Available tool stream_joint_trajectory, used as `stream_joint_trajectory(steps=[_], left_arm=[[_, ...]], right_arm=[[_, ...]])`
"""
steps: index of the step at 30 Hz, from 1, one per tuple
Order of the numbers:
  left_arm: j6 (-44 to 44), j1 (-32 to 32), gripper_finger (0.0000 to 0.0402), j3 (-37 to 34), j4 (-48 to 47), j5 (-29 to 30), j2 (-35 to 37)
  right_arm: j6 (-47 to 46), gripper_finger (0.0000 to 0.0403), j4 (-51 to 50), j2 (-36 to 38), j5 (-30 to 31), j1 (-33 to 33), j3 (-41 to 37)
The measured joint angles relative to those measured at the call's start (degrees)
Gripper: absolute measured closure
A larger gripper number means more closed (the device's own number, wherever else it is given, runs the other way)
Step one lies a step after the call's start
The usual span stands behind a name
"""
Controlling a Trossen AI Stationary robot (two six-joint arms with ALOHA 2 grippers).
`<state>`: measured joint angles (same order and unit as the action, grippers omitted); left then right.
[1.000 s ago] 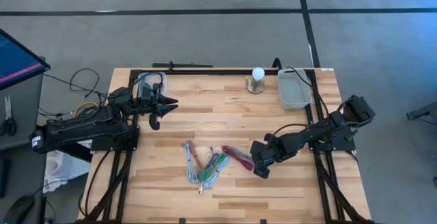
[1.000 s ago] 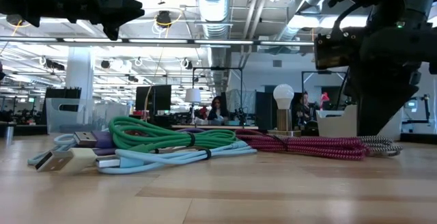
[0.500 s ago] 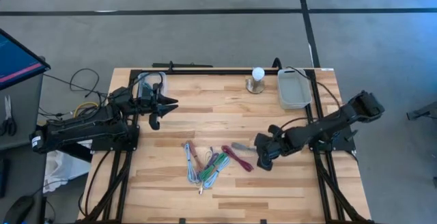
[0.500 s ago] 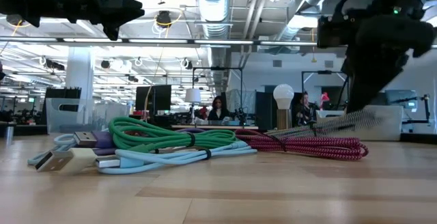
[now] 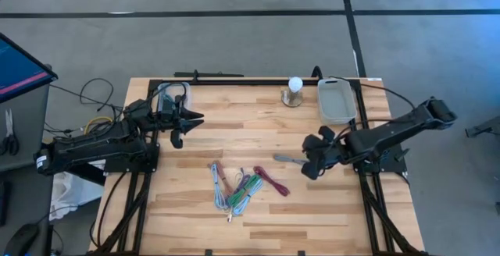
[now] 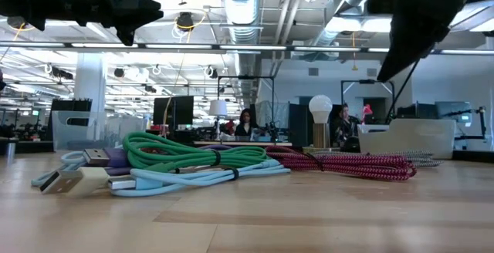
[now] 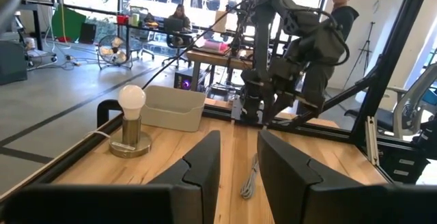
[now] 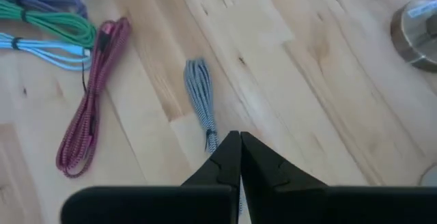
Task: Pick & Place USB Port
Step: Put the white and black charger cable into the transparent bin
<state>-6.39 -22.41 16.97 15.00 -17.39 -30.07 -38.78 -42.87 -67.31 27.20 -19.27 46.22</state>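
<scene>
Cables: seven. Grey one point(image 5: 287, 160) lies apart, nearest the right-hand bin; red point(image 5: 270, 180), green point(image 5: 251, 186), light blue point(image 5: 237, 197) and purple point(image 5: 216, 179) sit bunched farther from that bin.
Bins: two.
Bulbs: one, on stand point(image 5: 294, 91), beside the right-hand bin.
Arms: two.
People beyond the table: at least two, one seated point(image 7: 179, 18), one standing point(image 7: 339, 9).

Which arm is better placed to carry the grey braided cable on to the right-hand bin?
Right. Its end effector is shut and empty near the grey braided cable, close to the right-hand bin. The left end effector waits open, far across the table.
</scene>
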Motion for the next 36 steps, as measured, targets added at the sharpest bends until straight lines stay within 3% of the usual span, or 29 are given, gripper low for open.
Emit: stream_joint_trajectory(steps=[3, 8, 13, 26, 36], left_arm=[[0.0, 0.0, 0.0304, 0.0, 0.0, 0.0, 0.0], [0.0, 0.0, 0.0304, 0.0, 0.0, 0.0, 0.0], [0.0, 0.0, 0.0304, 0.0, 0.0, 0.0, -0.1], [-0.1, 0.0, 0.0304, 0.0, 0.1, 0.0, -2.1], [-0.1, 0.0, 0.0304, 0.0, 0.0, 0.0, -2.7]], right_arm=[[0.2, 0.0403, 0.1, 0.7, -1.2, 0.0, 0.0], [-0.1, 0.0403, 1.9, -0.8, -11.4, 0.0, 0.0], [-0.2, 0.0391, 3.0, -3.3, -15.3, -0.1, 0.1], [0.8, 0.0249, 0.1, -14.2, -13.5, 1.9, 0.0], [3.4, 0.0237, -0.3, -20.3, -12.0, 4.4, 0.0]])
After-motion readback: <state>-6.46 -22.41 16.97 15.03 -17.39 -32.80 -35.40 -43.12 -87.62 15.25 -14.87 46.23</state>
